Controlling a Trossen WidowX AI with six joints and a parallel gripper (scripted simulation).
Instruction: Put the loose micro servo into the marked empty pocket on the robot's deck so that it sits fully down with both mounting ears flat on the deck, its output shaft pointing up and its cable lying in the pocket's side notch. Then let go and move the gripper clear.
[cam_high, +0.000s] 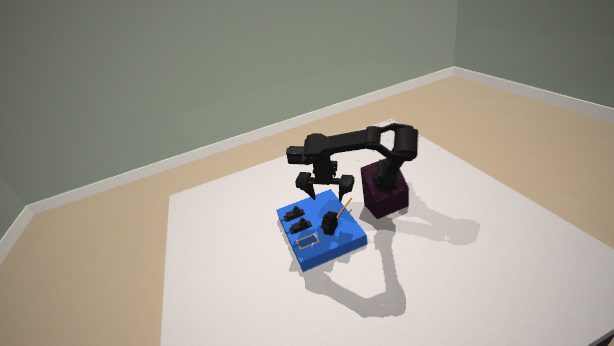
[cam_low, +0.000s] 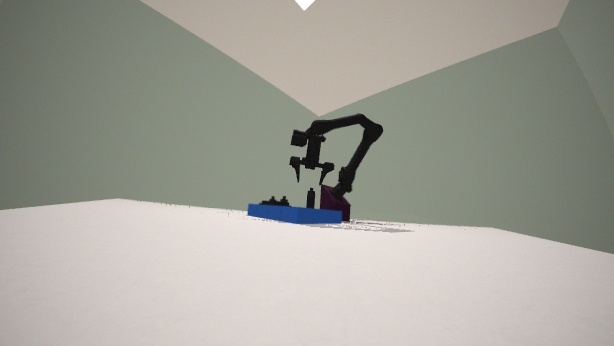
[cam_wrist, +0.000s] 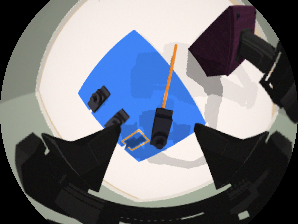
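The loose black micro servo stands on the blue deck, its orange cable stretched out toward the arm's base. The empty pocket, marked by an orange outline, is at the deck's near left corner. My gripper is open and empty. It hangs fingers down, only a little above the servo and the deck.
Two other black servos sit mounted in the deck beside the marked pocket. The dark purple base block of the arm stands just right of the deck on the white table.
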